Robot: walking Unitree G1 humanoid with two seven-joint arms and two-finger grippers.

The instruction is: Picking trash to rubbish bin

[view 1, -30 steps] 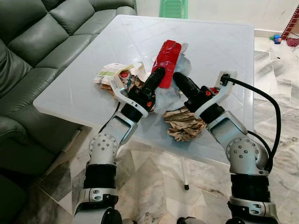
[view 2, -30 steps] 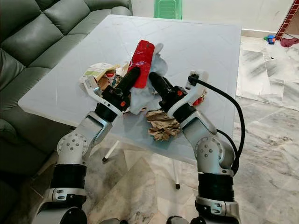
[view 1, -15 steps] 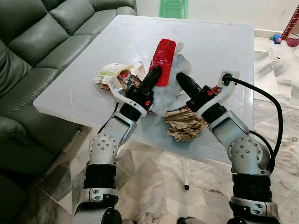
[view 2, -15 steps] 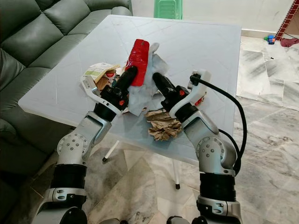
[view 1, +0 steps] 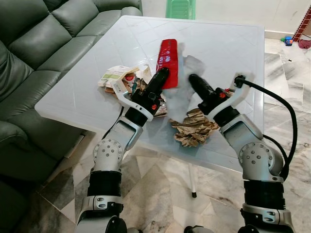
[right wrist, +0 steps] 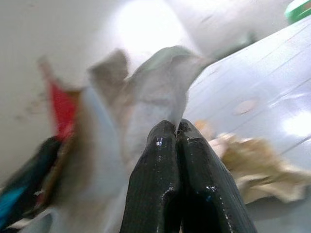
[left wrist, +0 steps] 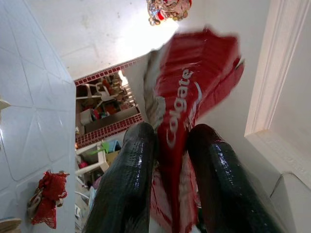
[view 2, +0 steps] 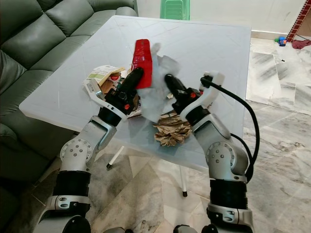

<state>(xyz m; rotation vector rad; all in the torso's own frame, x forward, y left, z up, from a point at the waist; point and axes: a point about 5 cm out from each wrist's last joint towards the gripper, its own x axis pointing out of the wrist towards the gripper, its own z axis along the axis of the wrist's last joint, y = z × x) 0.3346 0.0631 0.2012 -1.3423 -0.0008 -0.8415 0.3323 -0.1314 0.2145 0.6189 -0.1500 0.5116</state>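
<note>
The left hand [view 1: 163,74] was clamped on a red toothpaste box [view 1: 168,56], its two black fingers [left wrist: 127,179] pressed against either face of the carton so that the box stood up beyond the fingertips, clear of the worktop [view 1: 223,43]. The grip sat low on the carton, which probably explained its upright, slightly tilted stance. The right hand [view 1: 194,79] was pinched tight on a sheet of thin whitish plastic [view 1: 183,90], which hung down between the two hands and brushed the box. In my judgement both items were being held above the pile, one per hand, ready for carrying to a bin.

A crumpled brown paper ball [view 1: 193,127] lay on the worktop just below the right hand, not gripped. Beside and behind the left hand lay a small heap of further rubbish, including a pale printed carton [view 1: 113,74] with a red cap on it. These pieces remained to be collected.

The worktop was a white, glossy square with faint diagonal moulding, standing on slender legs over a marbled tile floor [view 1: 160,194]. A dark green leather sofa [view 1: 34,43] stood close on the left hand's side. A green plastic chair [view 1: 180,8] stood at the far edge of the worktop. No rubbish bin could be identified from where I stood.
</note>
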